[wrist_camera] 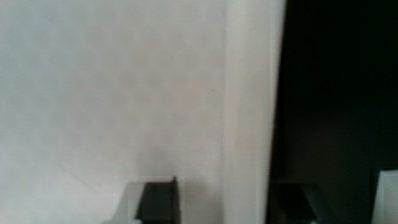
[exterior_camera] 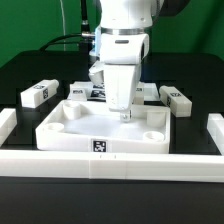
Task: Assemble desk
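Note:
The white desk top (exterior_camera: 75,125), a tray with a raised rim and corner sockets, lies in the middle of the black table with a tag on its front wall. My gripper (exterior_camera: 125,113) is lowered onto its far right part. In the wrist view my gripper (wrist_camera: 226,186) has one finger (wrist_camera: 157,203) over the white desk top (wrist_camera: 107,90) and the other over the dark table, with the white rim filling the gap between them. White block legs lie at the exterior view's left (exterior_camera: 36,94), at its right (exterior_camera: 176,99) and behind the top (exterior_camera: 80,91).
Long white border rails run along the front (exterior_camera: 110,161), the exterior view's left (exterior_camera: 6,122) and its right (exterior_camera: 214,131). The desk top sits close to the front rail. Another leg (exterior_camera: 148,92) lies behind the gripper.

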